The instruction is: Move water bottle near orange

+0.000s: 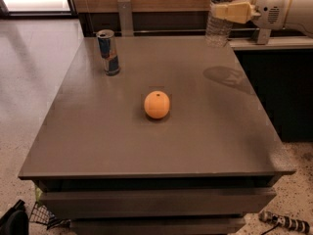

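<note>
The water bottle [221, 18] is a clear ribbed plastic bottle, held up in the air above the table's far right corner; its cap is cut off by the top edge. My gripper [230, 10] comes in from the right and is shut on the bottle's upper part with cream-coloured fingers [238, 11]. The orange [157, 104] sits on the grey table [98, 141] near the middle, well to the front left of the bottle.
A blue-and-silver drink can [108, 52] stands at the table's far left. The bottle's shadow [229, 77] falls on the right of the tabletop. A dark counter [274, 45] runs along the right. Cables lie on the floor at the front.
</note>
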Motion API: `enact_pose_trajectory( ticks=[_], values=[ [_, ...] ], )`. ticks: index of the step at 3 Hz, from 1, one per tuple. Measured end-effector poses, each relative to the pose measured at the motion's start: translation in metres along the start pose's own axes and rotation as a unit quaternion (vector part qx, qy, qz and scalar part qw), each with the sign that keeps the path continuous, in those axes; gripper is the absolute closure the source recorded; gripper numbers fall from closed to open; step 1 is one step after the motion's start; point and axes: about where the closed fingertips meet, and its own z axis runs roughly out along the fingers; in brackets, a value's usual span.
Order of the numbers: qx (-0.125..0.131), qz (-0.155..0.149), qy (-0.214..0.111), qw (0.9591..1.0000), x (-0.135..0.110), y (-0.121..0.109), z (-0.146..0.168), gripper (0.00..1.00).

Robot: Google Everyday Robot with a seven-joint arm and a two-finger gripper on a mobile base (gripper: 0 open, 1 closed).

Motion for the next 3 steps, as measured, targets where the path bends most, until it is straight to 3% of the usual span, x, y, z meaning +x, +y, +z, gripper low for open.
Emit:
enact_pose_trajectory(
  ticks=[1, 3],
  values=[
    [-0.007, 0.006, 0.015, 0.9998, 0.013, 0.034, -0.021, 1.00],
    [-0.033, 0.016, 0.020, 0.9991, 0.080, 0.113, -0.037, 1.00]
  ],
)
